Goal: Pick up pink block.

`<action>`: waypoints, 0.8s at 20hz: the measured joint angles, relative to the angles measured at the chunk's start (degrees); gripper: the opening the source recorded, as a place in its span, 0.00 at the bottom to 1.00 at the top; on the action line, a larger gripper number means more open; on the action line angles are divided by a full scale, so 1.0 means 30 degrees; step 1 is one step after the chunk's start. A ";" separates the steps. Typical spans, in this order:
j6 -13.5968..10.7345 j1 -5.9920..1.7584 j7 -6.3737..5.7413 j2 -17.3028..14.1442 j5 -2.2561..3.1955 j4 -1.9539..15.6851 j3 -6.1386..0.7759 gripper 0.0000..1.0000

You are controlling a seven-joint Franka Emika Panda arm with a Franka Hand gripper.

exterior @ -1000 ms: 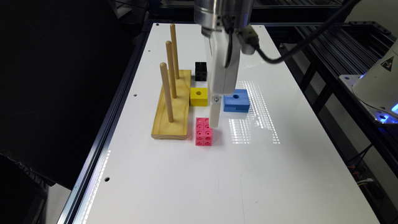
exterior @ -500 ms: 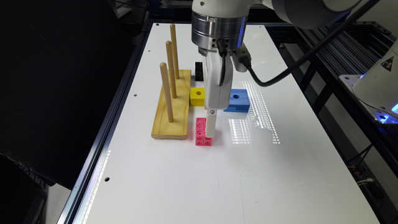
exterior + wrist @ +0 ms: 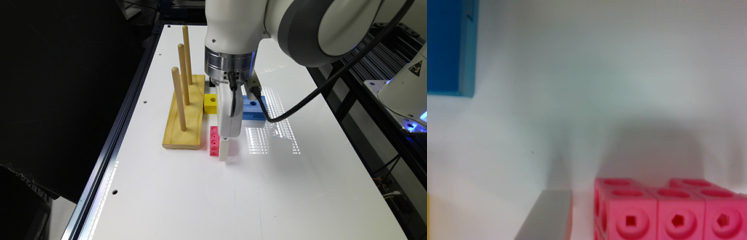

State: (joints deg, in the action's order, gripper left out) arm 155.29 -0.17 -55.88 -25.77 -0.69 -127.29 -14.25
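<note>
Exterior view: the bright pink plastic block of joined holed cubes [image 3: 214, 141] lies flat on the white tabletop [image 3: 206, 196], just off the near end of the pale wooden base with three upright pegs [image 3: 183, 113]. The white gripper [image 3: 224, 149] has dropped since a second ago, from hovering above the block to fingertip level with it, and the arm's big white link now fills the upper frame. One pale finger [image 3: 224, 150] stands at the block's near end, in front of its right half in the exterior view. In the wrist view the pink block [image 3: 667, 212] sits close beside one grey finger [image 3: 547, 215], a thin gap between them; the other finger is out of frame, so I cannot tell open or closed. Block not lifted yet. Probably the descent is done, and a shift left, in line with the block, comes next. A yellow one-hole block [image 3: 210, 103] and a blue block [image 3: 253, 107] sit just behind, apart from the pink one.
</note>
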 joint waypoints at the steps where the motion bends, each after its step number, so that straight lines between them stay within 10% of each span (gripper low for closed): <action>1: -0.0024 0.0040 -0.0014 -0.0026 0.0000 0.0134 0.0000 1.00; 16: 0.0164 0.0141 -0.0084 -0.0594 0.0093 0.0582 0.0039 1.00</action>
State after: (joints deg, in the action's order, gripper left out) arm 155.78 0.25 -56.13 -27.55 -0.41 -125.54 -14.14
